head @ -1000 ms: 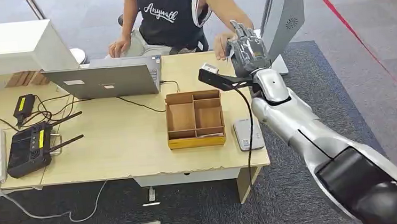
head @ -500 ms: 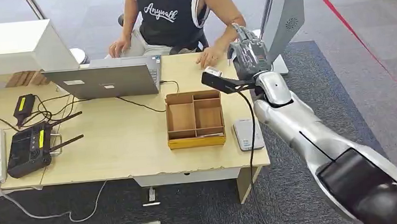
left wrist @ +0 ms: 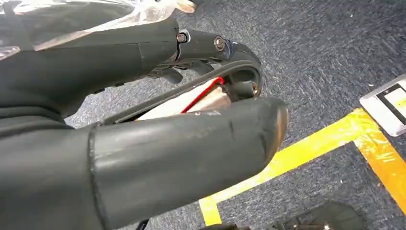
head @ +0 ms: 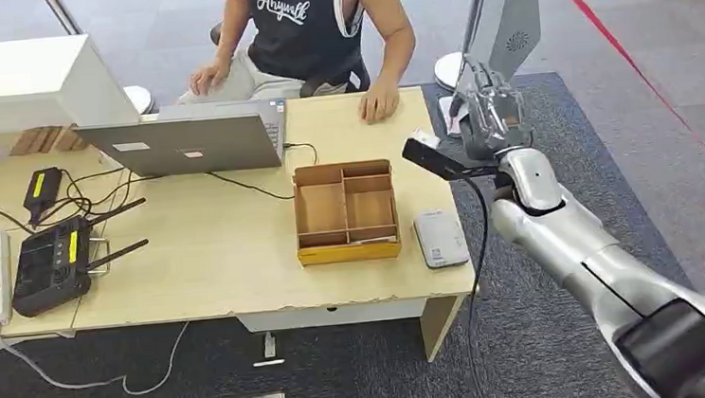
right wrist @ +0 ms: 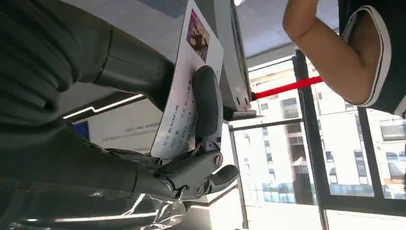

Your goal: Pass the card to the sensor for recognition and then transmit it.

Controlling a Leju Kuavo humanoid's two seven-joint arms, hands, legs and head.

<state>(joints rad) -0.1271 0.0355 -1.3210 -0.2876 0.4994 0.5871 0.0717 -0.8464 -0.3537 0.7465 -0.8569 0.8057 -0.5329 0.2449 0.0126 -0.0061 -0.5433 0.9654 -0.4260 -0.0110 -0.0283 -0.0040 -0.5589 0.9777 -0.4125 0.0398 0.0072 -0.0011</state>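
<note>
In the right of the head view, the right hand [head: 487, 112] is pinching a card [right wrist: 187, 81] beside the desk [head: 239, 255], its thumb and a finger [right wrist: 207, 103] pressing opposite faces. The card is standing above the hand, away from the grey sensor pad [head: 440, 238]. It looks thin, light, stiff and slippery, best held by its flat faces. The left hand [left wrist: 143, 143] is hanging curled over carpet, holding nothing.

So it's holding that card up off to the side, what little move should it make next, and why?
Probably bring the card down over the grey sensor pad near the table's front edge. The right robot hand grips the card up beside the table, away from the pad, so nothing can read it yet.
</note>
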